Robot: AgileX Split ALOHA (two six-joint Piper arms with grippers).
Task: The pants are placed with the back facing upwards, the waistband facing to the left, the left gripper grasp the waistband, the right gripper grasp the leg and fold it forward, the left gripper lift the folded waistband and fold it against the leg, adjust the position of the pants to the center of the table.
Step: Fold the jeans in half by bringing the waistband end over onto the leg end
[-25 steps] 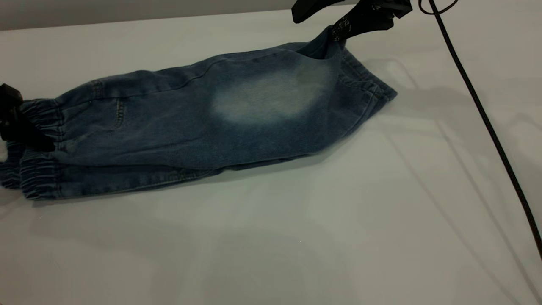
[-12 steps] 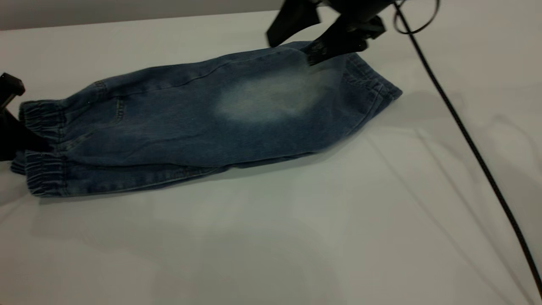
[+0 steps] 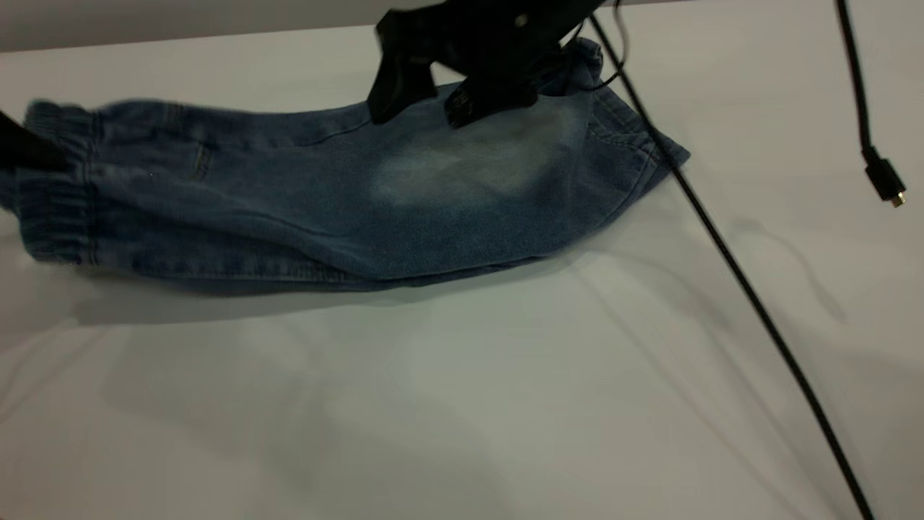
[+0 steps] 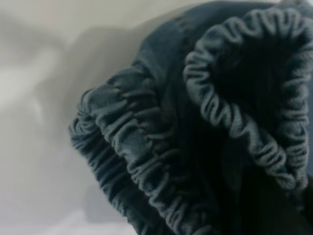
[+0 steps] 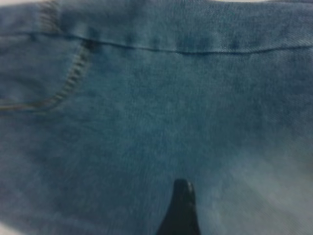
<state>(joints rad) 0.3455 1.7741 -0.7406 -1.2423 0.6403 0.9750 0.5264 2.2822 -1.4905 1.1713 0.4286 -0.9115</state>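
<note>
Desk (image 3: 462, 404): a plain white top. The near half is bare apart from a black cable (image 3: 751, 303) that runs from the far edge toward the near right corner.

Pants (image 3: 346, 195): faded blue denim, already folded lengthwise into one long strip. They lie across the far half of the desk, long axis running left edge to right.

Leg (image 3: 469, 166): the plain leg with the pale faded oval lies on top. Its hem end points toward the right edge.

Waistband (image 3: 54, 180): the gathered elastic end, at the far left edge of the desk. It looks raised off the surface there. In the left wrist view the ruched band (image 4: 146, 161) fills the picture, bunched and doubled over.

Left pincer (image 3: 18, 148): only a dark sliver shows at the left edge, against the waistband. Judging by the lifted, bunched cloth it is pinching the waistband, though its fingers are not seen directly.

Right pincer (image 3: 426, 97): over the far edge of the strip, just above the pale patch, its two black fingers (image 3: 393, 90) spread apart and gripping nothing. The right wrist view shows one fingertip (image 5: 180, 210) over flat denim.

Deciding relation: the waistband lies at the left end, next to the left pincer, so the coming fold would travel rightward along the long axis, toward the leg hem. The right pincer sits in that path.
</note>
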